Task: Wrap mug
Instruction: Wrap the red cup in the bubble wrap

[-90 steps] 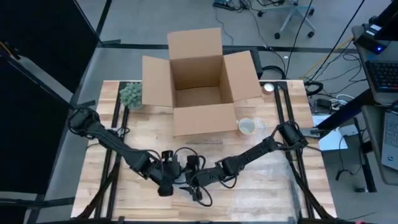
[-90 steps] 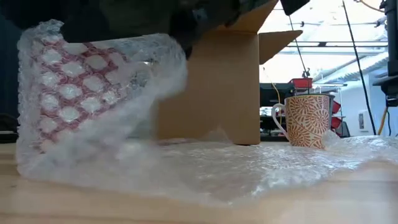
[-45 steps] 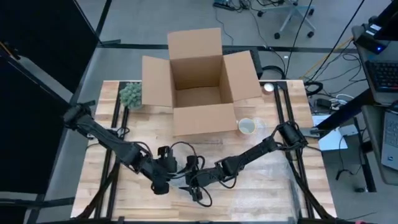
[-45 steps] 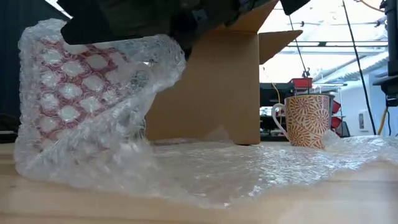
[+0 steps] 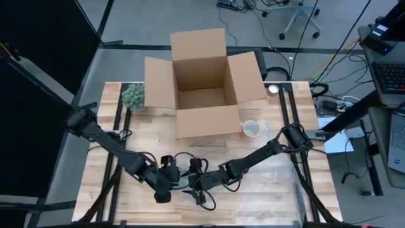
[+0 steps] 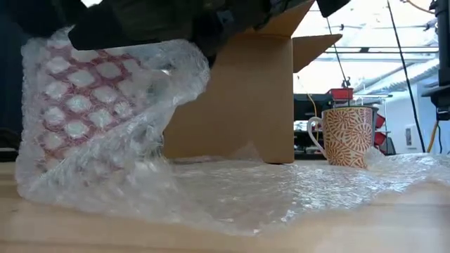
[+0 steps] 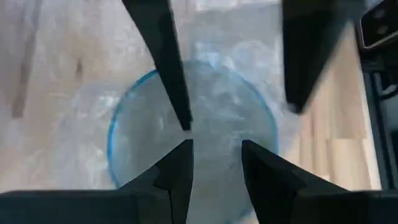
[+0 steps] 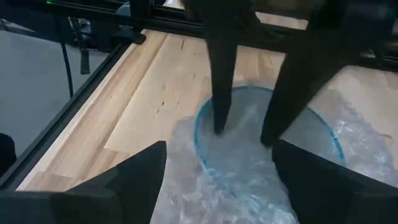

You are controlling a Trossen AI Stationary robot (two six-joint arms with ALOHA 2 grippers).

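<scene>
Table (image 5: 285, 190): wooden top; carries everything below.
Box (image 5: 202, 82): open cardboard carton, flaps out, at the table's far edge, centre. Appears empty in the high view.
Wrap (image 6: 281, 190): clear bubble sheet spread along the near half of the table; one end is drawn up around the mug in hand, the rest lies flat and loose.
Mug (image 6: 84, 105): red-patterned mug near the near edge, centre-left. In the low view it sits upright inside the wrap; the sides shown are covered. The wrist views show its blue rim (image 7: 115, 130) with film across the mouth.
Second mug (image 6: 348, 135): orange-patterned, upright, bare, beside the box's right front corner, on the edge of the sheet.
Plant (image 5: 133, 96): small green plant at the far left corner, just beside the box's left flap.
Left gripper (image 5: 166, 190): over the mug; in its wrist view the fingers (image 7: 177, 177) stand slightly apart, pushing into the mouth. No firm pinch is visible.
Right gripper (image 5: 193, 189): just beside the left one, at the same mug; fingers (image 8: 137, 180) wide apart, clasping nothing.
Progress: judged mid-task. Sides covered, film going into the mouth.
Remaining: tucking the loose end, closing the bundle; possibly boxing it.
</scene>
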